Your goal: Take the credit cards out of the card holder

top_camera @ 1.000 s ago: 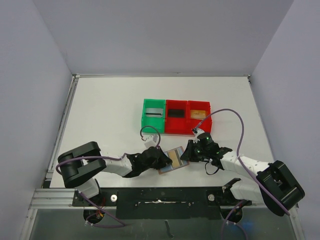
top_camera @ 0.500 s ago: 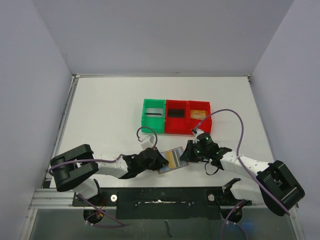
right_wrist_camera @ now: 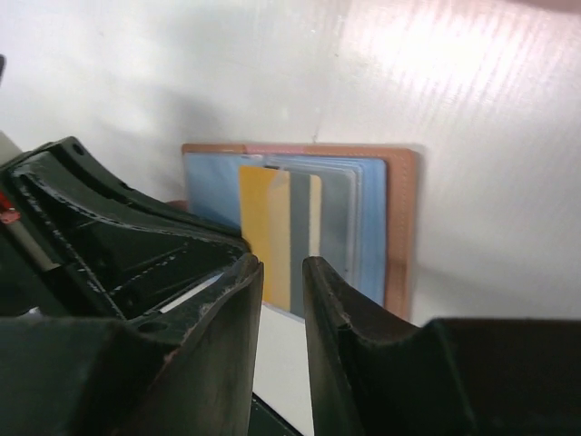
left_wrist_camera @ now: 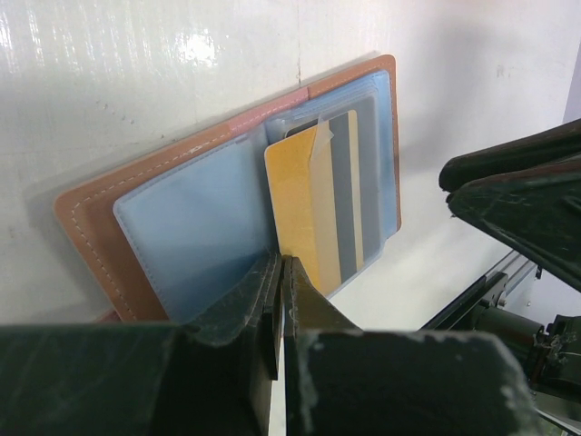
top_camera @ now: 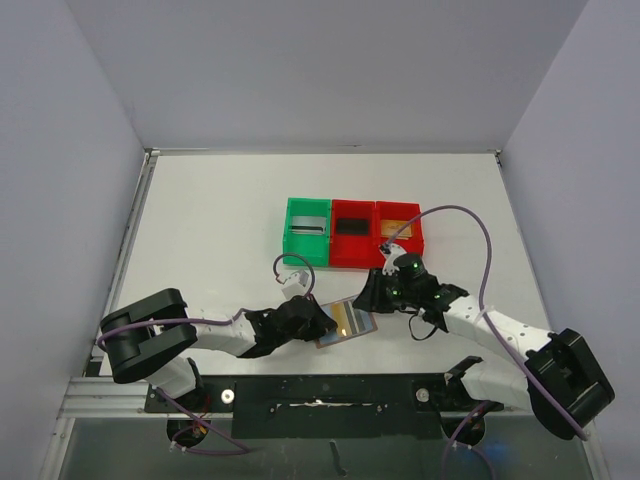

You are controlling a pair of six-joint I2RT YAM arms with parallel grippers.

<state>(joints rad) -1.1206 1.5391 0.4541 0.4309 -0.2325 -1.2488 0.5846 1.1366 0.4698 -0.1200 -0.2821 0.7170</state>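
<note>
card holder (left_wrist_camera: 82, 227) open, credit cards (left_wrist_camera: 309, 209) inside | left gripper (left_wrist_camera: 280, 272) clenched | right gripper (right_wrist_camera: 283, 272) parted

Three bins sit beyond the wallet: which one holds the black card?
The middle bin, red, flanked by the green bin and the other red bin. Its neighbours hold a silvery card and a tan card.

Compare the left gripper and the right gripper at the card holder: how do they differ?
The left gripper is shut, while the right gripper stands open with nothing between its fingers. The left gripper's tips sit at the card holder, on its edge beside the gold card; the right gripper appears clear of the holder, short of its other side. Both face the opened holder, from opposite sides.
</note>
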